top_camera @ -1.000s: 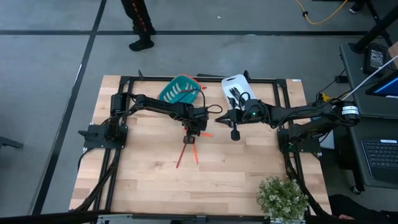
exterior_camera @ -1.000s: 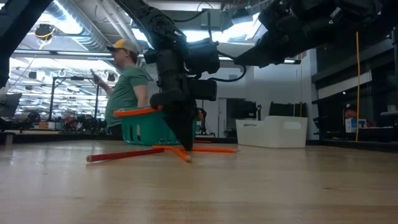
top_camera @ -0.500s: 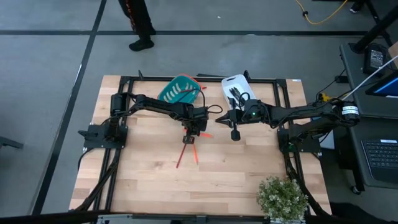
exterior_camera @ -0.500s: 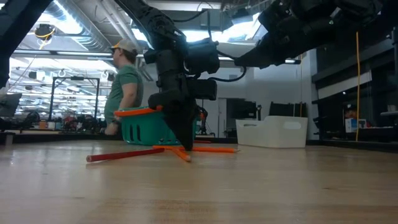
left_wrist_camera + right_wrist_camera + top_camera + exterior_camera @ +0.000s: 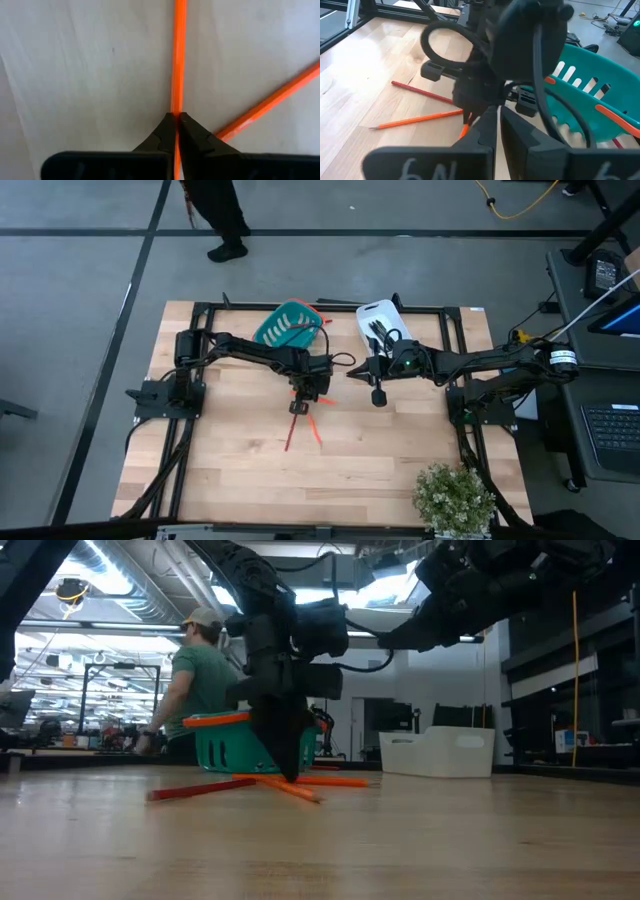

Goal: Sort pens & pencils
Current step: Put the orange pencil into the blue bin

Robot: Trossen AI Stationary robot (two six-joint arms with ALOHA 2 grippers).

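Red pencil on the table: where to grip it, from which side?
Grip the red pencil on its free half, straight from above, fingers across the shaft. It lies flat on the table, so nothing gets under it. Its other end runs in by the left gripper, shut above an orange pencil, where pencils crowd. The right gripper waits nearby.

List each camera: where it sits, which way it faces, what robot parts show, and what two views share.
High view: overhead, facing straight down; both arms, left hand shut above an orange pencil.
Low view: table height, facing the room; arms descend, teal basket behind.
Left wrist view: facing the table; shut fingers above the pencil.
Right wrist view: behind the right hand, facing the left arm.
Shared: high and low views both show the red pencil.
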